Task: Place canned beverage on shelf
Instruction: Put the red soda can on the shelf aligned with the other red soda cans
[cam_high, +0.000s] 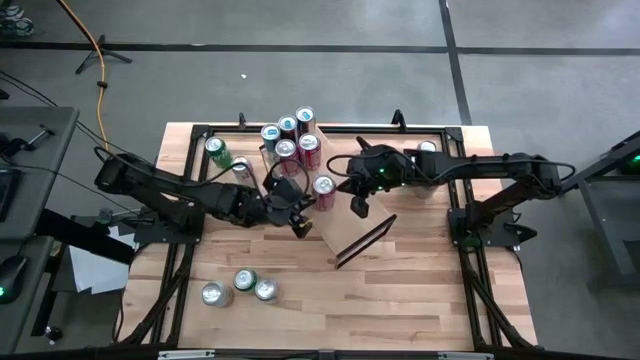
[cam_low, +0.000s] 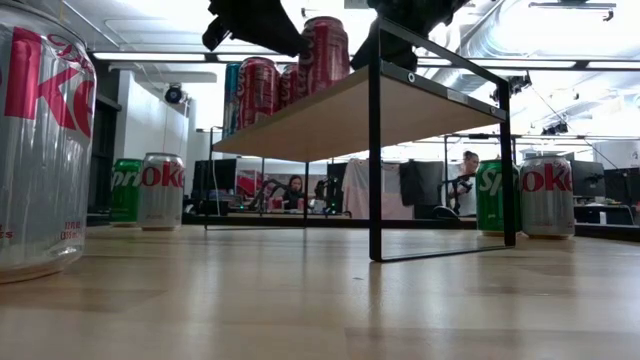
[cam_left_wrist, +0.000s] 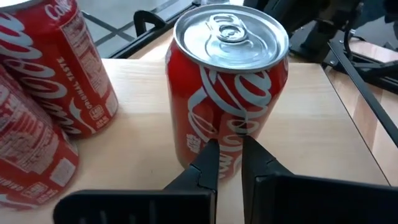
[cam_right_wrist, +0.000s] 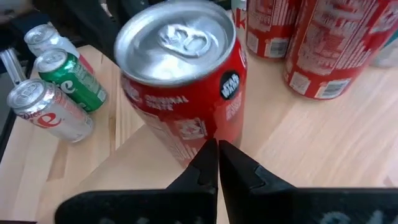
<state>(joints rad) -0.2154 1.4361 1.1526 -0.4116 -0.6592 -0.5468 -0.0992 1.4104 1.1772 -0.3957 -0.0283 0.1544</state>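
Note:
The pale-wood shelf (cam_high: 335, 228) on its black frame stands mid-table and also shows in the low view (cam_low: 340, 112). Several red cans (cam_high: 288, 140) stand clustered at its far end. One red Coca-Cola can (cam_high: 323, 187) stands upright on the plank, apart from them. My left gripper (cam_high: 300, 220) is shut, its tips low before this can (cam_left_wrist: 227, 93). My right gripper (cam_high: 356, 205) is shut, its tips low before the same can (cam_right_wrist: 180, 87) from the other side. My left gripper's fingertips (cam_left_wrist: 210, 163) point slanting down at the lower side wall (cam_left_wrist: 227, 146) of the red can, from the table's left. I cannot tell whether they touch it. My right gripper's shut fingertips (cam_right_wrist: 210, 158) point at the can's lower wall (cam_right_wrist: 199, 134) from the table's right. I cannot tell whether they touch it.
Three cans (cam_high: 243, 288) stand on the table near its front left and show in the right wrist view (cam_right_wrist: 50, 93). A green can (cam_high: 216, 150) and a silver can (cam_high: 241, 167) stand left of the shelf. Another can (cam_high: 427, 148) stands under the right arm.

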